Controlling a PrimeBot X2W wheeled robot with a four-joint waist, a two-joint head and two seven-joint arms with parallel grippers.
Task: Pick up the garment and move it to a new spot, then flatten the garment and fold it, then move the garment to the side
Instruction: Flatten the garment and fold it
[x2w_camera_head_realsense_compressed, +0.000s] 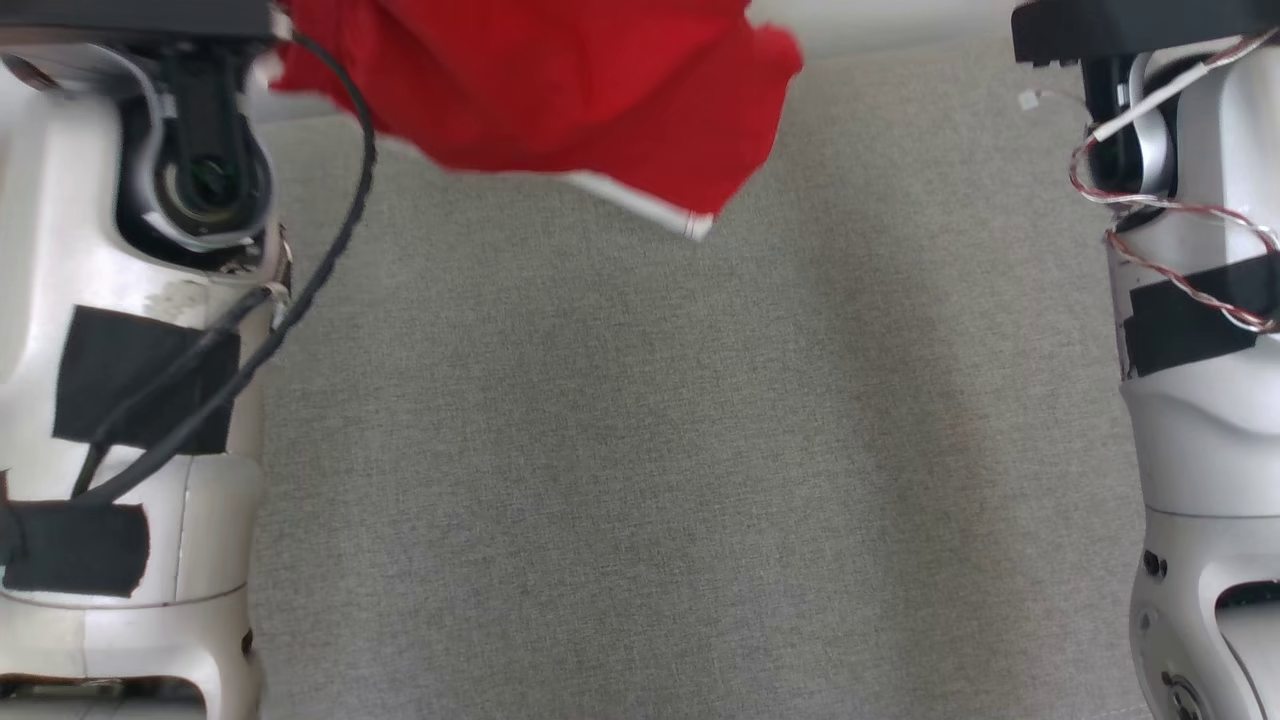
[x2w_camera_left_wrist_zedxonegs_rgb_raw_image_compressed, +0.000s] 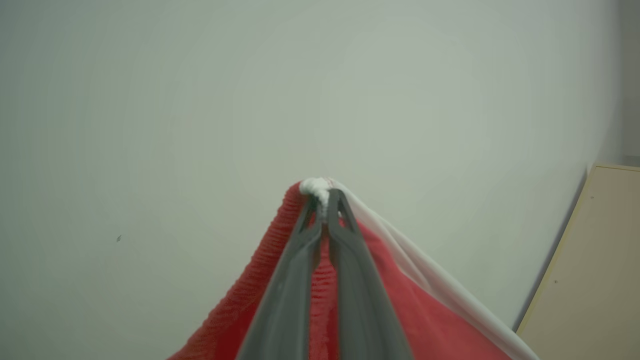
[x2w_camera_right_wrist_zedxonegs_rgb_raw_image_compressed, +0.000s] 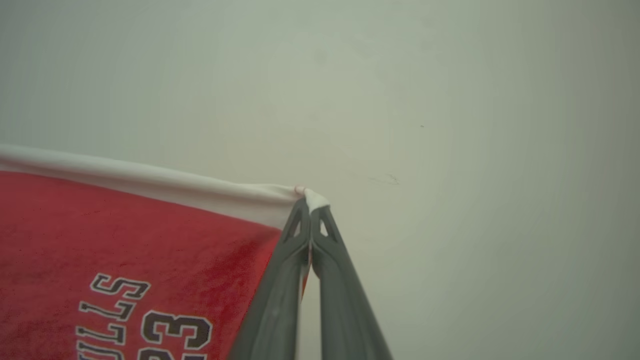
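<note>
The garment (x2w_camera_head_realsense_compressed: 560, 90), judged soft, light and limp, is clamped at two white-edged corners: one by the closed left pincer (x2w_camera_left_wrist_zedxonegs_rgb_raw_image_compressed: 325, 206), one by the closed right pincer (x2w_camera_right_wrist_zedxonegs_rgb_raw_image_compressed: 310, 210).

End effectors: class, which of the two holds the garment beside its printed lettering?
The right end effector: it is shut on the garment at its white hem, with lettering printed beside it. The left end effector grips ribbed red cloth with no print.

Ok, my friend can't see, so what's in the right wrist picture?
The right gripper has its two dark fingers pinched shut on the white-edged corner of a red garment, held up against a pale wall. The cloth shows the number 23 and some letters.
</note>
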